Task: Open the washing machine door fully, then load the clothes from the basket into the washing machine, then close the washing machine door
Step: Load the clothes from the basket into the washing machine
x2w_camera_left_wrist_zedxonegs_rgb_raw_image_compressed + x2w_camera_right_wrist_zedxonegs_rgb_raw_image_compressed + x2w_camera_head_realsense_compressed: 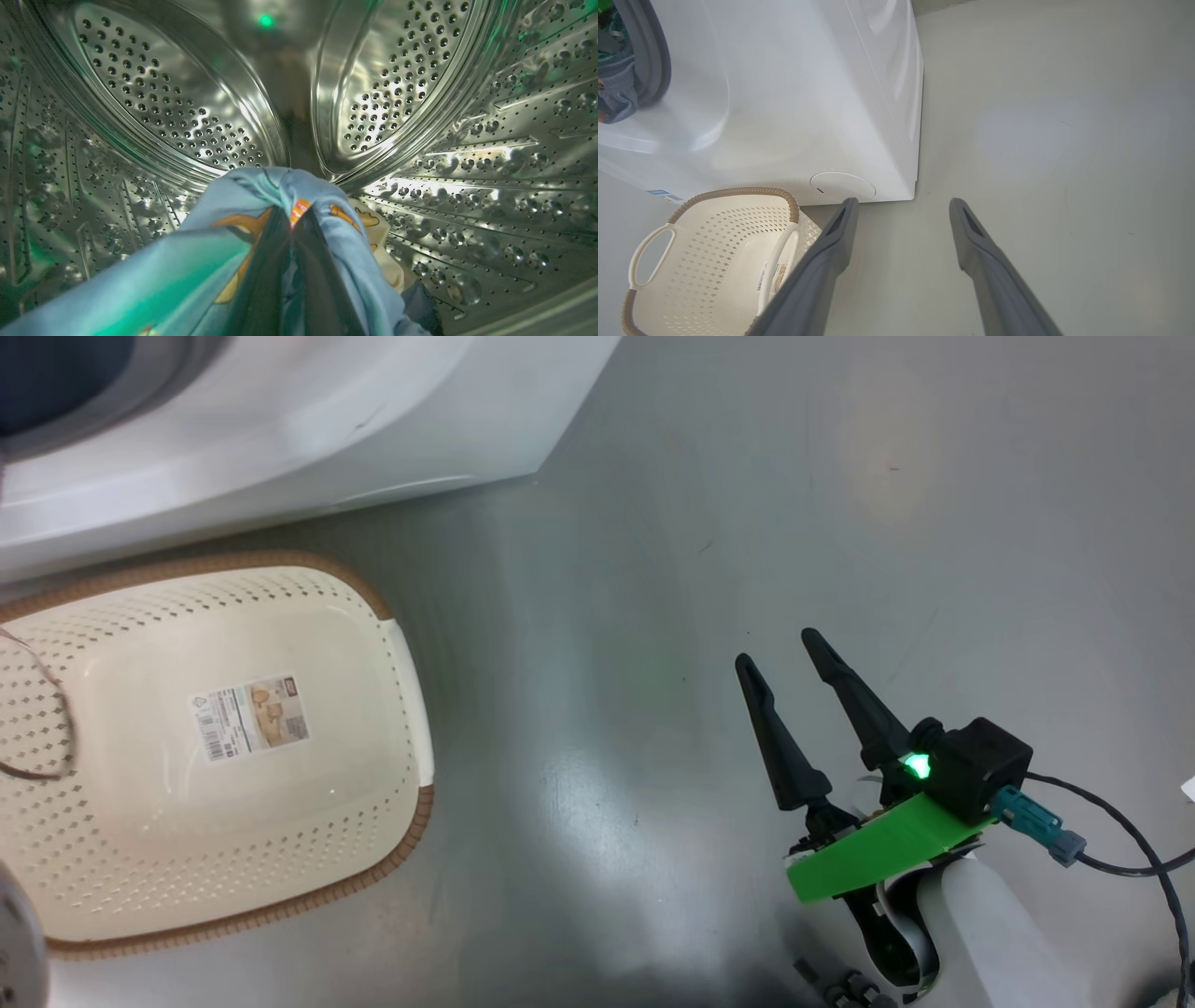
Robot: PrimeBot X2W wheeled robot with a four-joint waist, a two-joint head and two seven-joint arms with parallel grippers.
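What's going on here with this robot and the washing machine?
The robot is loading laundry. Its left tool is shut on the blue printed clothes and holds them inside the steel drum of the washing machine. The cream basket sits on the floor beside the machine, with no clothes showing in it. The right tool hangs open over the floor, holding nothing. The clothes are not yet let go.

Bare floor wide open ahead and right of your right gripper, washing machine front walling its left, basket just beside that front, drum roomy beyond the clothes
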